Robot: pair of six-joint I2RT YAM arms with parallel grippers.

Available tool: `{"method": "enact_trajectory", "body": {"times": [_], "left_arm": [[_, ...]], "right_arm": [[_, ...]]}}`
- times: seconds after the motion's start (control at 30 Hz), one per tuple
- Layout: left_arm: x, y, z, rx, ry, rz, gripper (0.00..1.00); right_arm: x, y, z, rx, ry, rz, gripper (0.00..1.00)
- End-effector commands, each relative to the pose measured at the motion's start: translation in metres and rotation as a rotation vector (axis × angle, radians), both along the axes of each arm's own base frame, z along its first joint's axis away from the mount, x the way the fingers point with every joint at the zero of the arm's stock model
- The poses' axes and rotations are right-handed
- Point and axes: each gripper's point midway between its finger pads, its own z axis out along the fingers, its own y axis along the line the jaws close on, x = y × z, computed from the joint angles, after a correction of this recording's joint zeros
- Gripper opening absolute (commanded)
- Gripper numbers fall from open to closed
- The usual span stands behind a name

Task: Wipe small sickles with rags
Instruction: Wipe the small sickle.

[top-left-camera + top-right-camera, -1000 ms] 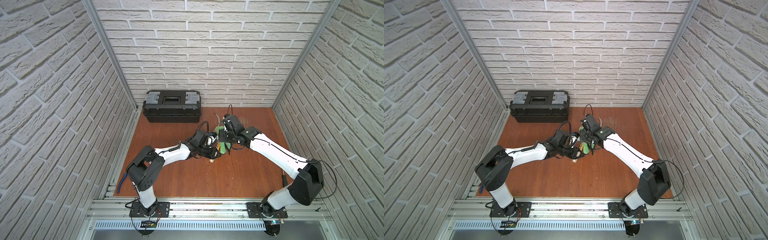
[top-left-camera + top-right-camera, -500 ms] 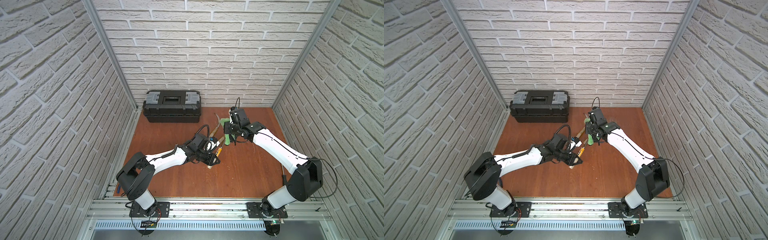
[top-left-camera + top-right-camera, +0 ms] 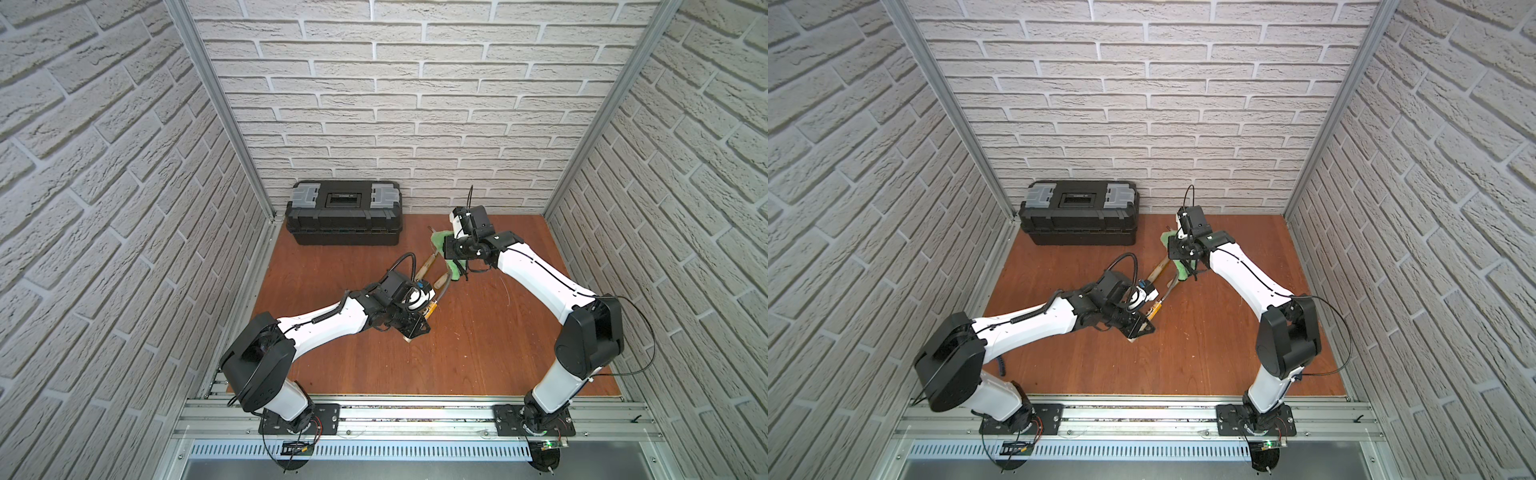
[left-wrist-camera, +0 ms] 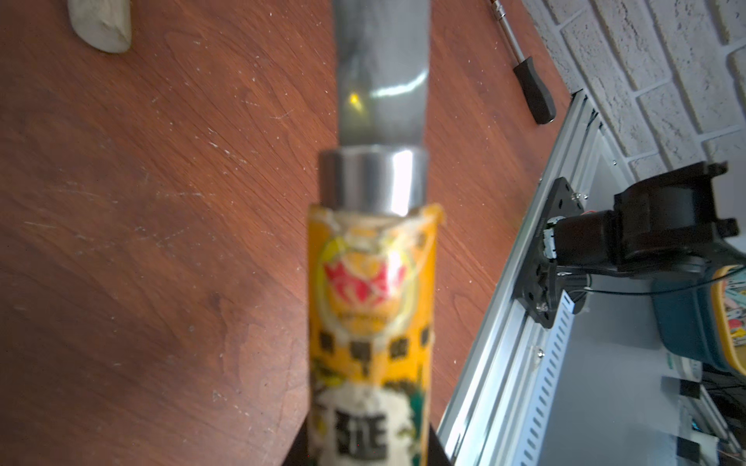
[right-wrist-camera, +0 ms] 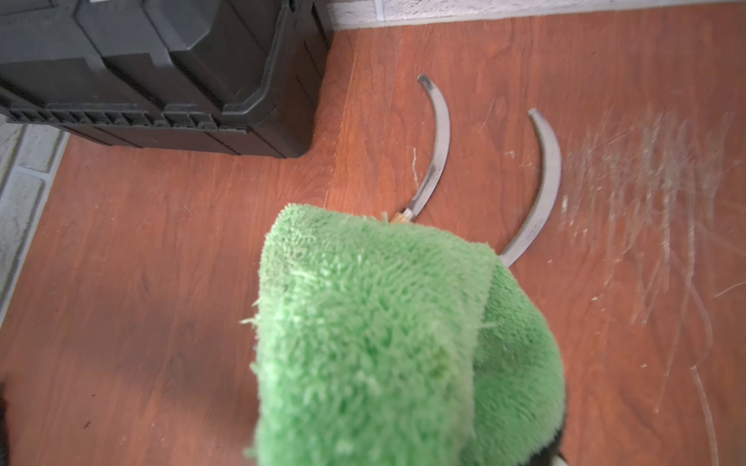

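Observation:
My left gripper [image 3: 419, 322] is shut on the yellow-labelled wooden handle of one small sickle [image 4: 371, 302]. That sickle's grey blade [image 4: 381, 72] points away toward the middle of the table. My right gripper [image 3: 448, 246] is shut on the green fluffy rag [image 5: 375, 331], held near the back, apart from the held sickle. The rag [image 3: 437, 240] hides its jaws. Two more sickles lie on the table under the rag: pale handles [image 3: 426, 264] [image 3: 441, 281] in a top view, curved blades [image 5: 438, 149] [image 5: 547, 181] in the right wrist view.
A black toolbox [image 3: 345, 216] stands shut against the back wall at the left. A black-handled screwdriver [image 4: 533, 92] lies near the right wall. An aluminium rail [image 3: 415, 411] runs along the table's front edge. Scratches mark the wood [image 5: 646, 193] beside the lying blades.
The two grippers were together over the middle; the right one has drawn back toward the rear wall with the rag, and the left one has pulled the sickle toward the front.

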Motion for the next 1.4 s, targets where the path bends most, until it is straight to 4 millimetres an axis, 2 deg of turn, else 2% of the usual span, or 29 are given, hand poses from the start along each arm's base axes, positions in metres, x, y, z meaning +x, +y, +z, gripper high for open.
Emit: {"method": "enact_trajectory", "body": {"times": [0.0,0.17,0.27,0.4,0.53,0.73,0.93,1.17,1.37], "left_arm": [[0.011,0.001,0.014,0.008,-0.159,-0.029,0.00],[0.021,0.018,-0.004,0.122,-0.179,0.027,0.00],[0.026,0.022,-0.007,0.153,-0.197,0.043,0.00],[0.033,0.019,-0.006,0.164,-0.215,0.048,0.00],[0.036,0.015,-0.001,0.150,-0.223,0.046,0.00],[0.037,0.016,0.004,0.157,-0.236,0.046,0.00],[0.042,0.017,0.007,0.154,-0.245,0.068,0.00],[0.062,0.018,0.014,0.082,-0.225,0.171,0.00],[0.075,0.015,0.022,0.011,-0.218,0.229,0.00]], "right_arm": [[0.003,-0.014,0.018,-0.069,-0.013,0.026,0.03],[0.003,-0.037,0.065,-0.182,-0.086,0.011,0.03],[-0.005,-0.040,0.088,-0.215,-0.107,0.042,0.03],[-0.015,-0.033,0.094,-0.262,-0.102,0.100,0.03],[-0.015,-0.021,0.081,-0.305,-0.072,0.152,0.03],[-0.014,0.012,0.063,-0.336,-0.037,0.247,0.03],[-0.020,0.031,0.032,-0.379,0.039,0.306,0.03],[-0.042,0.047,-0.003,-0.334,0.114,0.343,0.03],[-0.066,0.053,-0.038,-0.249,0.173,0.331,0.03]]}}
